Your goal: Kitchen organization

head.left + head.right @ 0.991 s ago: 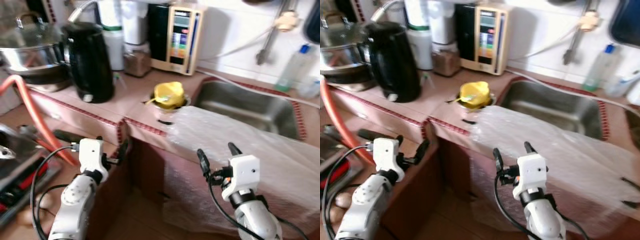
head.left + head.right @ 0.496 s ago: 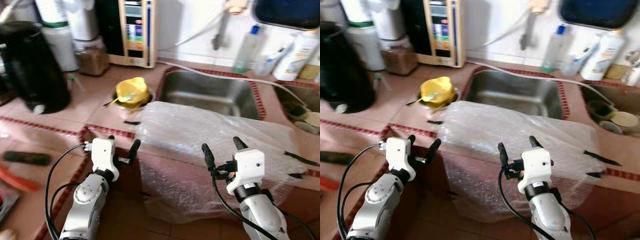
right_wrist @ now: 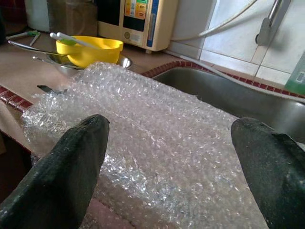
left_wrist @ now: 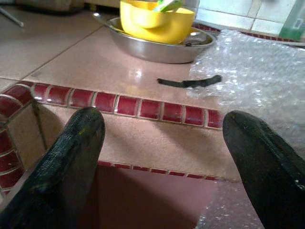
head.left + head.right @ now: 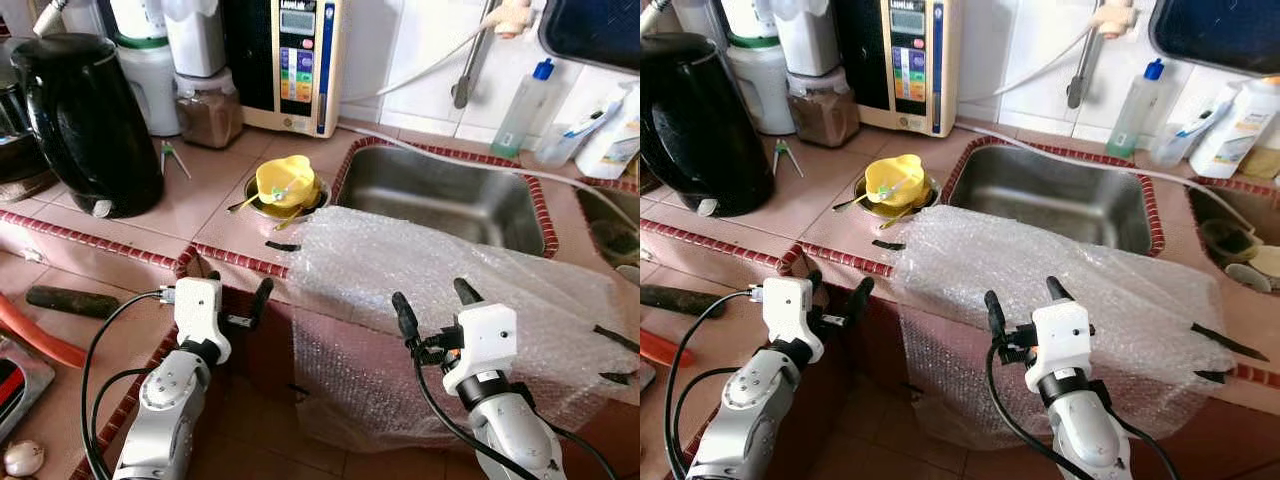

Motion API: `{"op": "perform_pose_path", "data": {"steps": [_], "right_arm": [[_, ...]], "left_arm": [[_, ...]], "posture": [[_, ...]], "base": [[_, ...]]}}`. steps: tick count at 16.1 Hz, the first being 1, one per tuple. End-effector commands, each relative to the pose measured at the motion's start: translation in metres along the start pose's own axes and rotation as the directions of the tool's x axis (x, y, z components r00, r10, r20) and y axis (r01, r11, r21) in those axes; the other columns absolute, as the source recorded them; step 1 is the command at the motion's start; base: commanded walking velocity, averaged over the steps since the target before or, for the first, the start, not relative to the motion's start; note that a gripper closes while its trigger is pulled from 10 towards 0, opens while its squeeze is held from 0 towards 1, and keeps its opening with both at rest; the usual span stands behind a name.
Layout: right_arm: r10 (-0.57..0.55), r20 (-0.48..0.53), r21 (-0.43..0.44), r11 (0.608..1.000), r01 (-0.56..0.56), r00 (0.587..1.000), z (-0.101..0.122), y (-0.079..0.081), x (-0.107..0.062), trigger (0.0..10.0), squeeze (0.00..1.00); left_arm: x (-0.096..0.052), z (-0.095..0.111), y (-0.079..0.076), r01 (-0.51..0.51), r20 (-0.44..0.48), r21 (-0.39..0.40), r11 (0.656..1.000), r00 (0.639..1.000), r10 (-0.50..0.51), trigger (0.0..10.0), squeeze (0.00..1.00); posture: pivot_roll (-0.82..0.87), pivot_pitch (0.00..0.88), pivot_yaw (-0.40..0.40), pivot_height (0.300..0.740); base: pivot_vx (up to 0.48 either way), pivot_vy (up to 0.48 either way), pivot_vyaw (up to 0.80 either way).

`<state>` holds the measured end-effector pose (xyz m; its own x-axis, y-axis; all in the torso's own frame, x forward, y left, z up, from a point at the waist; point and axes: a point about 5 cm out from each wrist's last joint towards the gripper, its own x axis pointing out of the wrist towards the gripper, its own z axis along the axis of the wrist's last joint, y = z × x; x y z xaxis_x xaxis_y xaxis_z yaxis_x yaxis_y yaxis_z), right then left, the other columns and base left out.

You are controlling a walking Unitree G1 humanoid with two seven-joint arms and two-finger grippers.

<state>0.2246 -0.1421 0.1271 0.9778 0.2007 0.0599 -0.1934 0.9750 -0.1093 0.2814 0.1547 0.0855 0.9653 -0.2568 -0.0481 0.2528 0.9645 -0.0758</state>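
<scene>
While draped over the tiled surface [image 5: 215, 205] edge before the sink [image 5: 440, 195], bubble wrap [image 5: 440, 290] hangs down the cabinet front, probably loose packing awaiting clearing. Left hand [image 5: 232, 292] and right hand [image 5: 434, 308]: both spread wide, empty, poised short of the edge. Yellow bowl [image 5: 285, 183] nested in steel dish just beside the wrap; open room below.

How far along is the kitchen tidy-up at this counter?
Nothing looks done yet. The bubble wrap lies draped over the counter edge in front of the sink, and the yellow bowl sits in its metal dish. Nothing is in hand: the left end effector and right end effector are open, short of the counter. Every pick-up remains.
</scene>
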Motion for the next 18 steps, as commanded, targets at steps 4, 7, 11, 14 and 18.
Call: {"op": "perform_pose_path", "data": {"steps": [4, 7, 11, 14, 18], "right_arm": [[-0.009, 0.023, -0.025, 1.0, 0.01, 1.0, 0.004, -0.003, 0.002, 10.0, 0.0], [-0.008, 0.042, -0.04, 0.999, 0.01, 0.999, 0.008, -0.003, 0.005, 10.0, 0.0], [-0.006, 0.042, -0.045, 0.999, 0.007, 0.999, 0.007, -0.003, 0.004, 10.0, 0.0], [-0.001, 0.037, -0.051, 0.999, 0.003, 0.999, 0.006, -0.002, 0.002, 10.0, 0.0], [-0.014, 0.102, -0.074, 0.997, 0.022, 0.995, 0.024, -0.008, 0.003, 10.0, 0.0]], "left_arm": [[0.004, 0.01, -0.004, 0.04, 0.047, -0.012, 0.999, 0.998, -0.039, 10.0, 0.0], [0.006, 0.012, 0.0, 0.037, 0.054, -0.003, 0.999, 0.998, -0.037, 10.0, 0.0], [0.006, 0.013, 0.001, 0.041, 0.058, -0.01, 0.999, 0.998, -0.04, 10.0, 0.0], [0.005, 0.014, 0.002, 0.04, 0.06, -0.011, 0.999, 0.997, -0.039, 10.0, 0.0], [0.0, 0.035, 0.022, -0.028, 0.123, -0.002, 1.0, 0.992, 0.028, 10.0, 0.0]], "posture": [[0.07, 0.0, -0.016, 0.74], [0.07, 0.0, -0.013, 0.74], [0.07, 0.0, -0.012, 0.74], [0.07, 0.0, -0.015, 0.74], [0.08, 0.0, -0.02, 0.74]], "base": [[0.0, 0.0, 0.0], [0.0, 0.0, 0.0], [0.0, 0.0, 0.0], [0.259, 0.0, 0.0], [0.306, 0.0, 0.0]]}}
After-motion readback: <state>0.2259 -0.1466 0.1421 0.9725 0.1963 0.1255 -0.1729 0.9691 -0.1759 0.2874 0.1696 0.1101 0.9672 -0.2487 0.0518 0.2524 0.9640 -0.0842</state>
